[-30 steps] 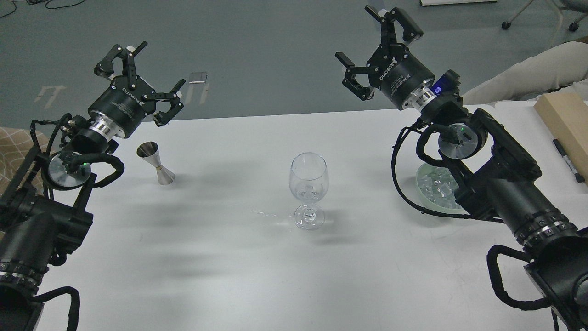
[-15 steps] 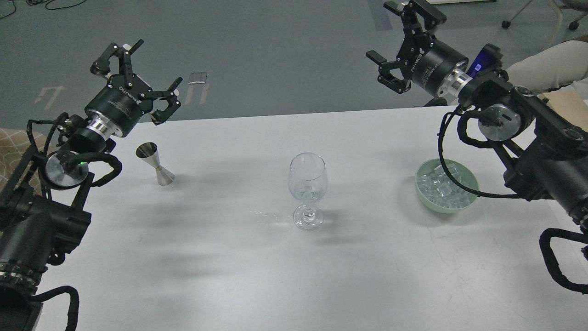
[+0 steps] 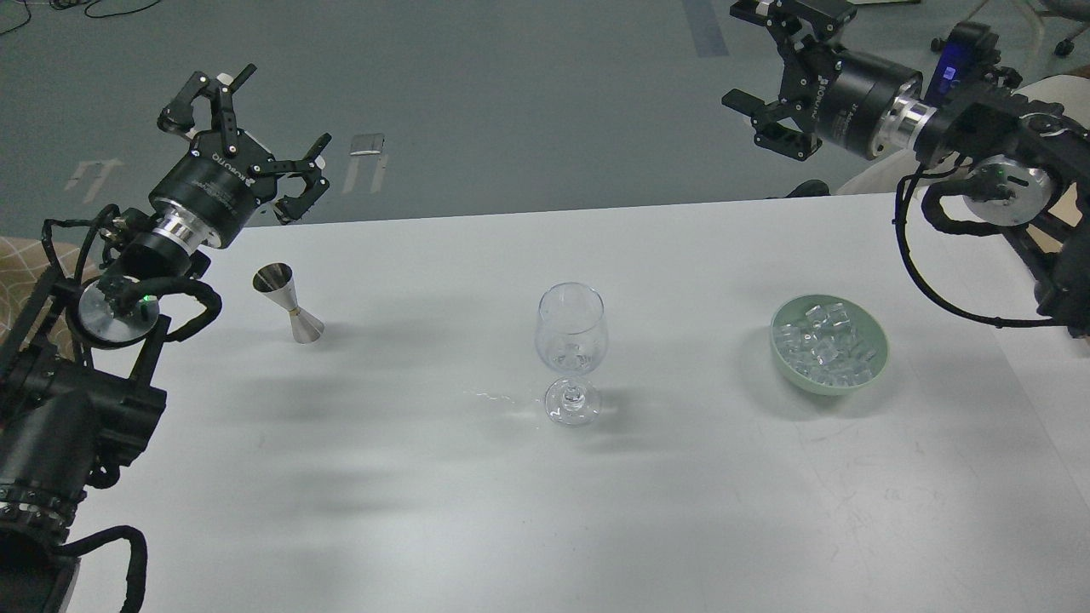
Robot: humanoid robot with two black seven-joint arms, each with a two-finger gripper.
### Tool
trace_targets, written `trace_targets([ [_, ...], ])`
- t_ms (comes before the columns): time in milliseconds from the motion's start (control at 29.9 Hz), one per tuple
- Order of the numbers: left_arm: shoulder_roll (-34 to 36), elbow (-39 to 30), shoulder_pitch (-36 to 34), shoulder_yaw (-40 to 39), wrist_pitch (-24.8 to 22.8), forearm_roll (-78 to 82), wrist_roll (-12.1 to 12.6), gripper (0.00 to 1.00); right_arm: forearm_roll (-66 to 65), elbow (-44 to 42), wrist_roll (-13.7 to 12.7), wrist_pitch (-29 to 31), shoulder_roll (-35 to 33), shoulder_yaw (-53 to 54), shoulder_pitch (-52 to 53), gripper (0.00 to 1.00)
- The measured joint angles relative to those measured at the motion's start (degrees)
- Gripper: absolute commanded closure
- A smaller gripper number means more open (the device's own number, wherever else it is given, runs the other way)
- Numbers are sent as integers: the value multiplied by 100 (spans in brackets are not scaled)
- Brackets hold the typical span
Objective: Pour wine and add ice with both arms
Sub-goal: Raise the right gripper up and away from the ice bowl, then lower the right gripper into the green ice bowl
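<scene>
Glassy ice (image 3: 824,342) was heaped in a green bowl (image 3: 870,372) on the tabletop (image 3: 426,511) — judged slippery, light, best pinched singly. Both grippers, left (image 3: 247,140) and right (image 3: 779,72), were held spread, empty.

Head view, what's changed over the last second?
The right gripper, open and empty, swung up and to the right, uncovering the bowl of ice. The left gripper, open too, drifted slightly up-left. Wine glass and jigger stayed put.
</scene>
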Motion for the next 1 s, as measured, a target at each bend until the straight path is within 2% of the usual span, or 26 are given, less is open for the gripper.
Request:
trace_targets([
  [267,7,0,-7,-1,0,0,0,2,-486,268,-15,-34,-495,-1007,399,1],
  [435,8,0,-30,-8,0,0,0,2,-764,372,-44,-36,-740,-1244,457,1],
  [736,-11,0,-35,-14,0,0,0,2,-840,951,-598,-49,-1312,-1299,400,2],
  [1003,-42,0,-72,-18,0,0,-4,2,-1050,984,-668,-65,-1404,-1454,345,3],
])
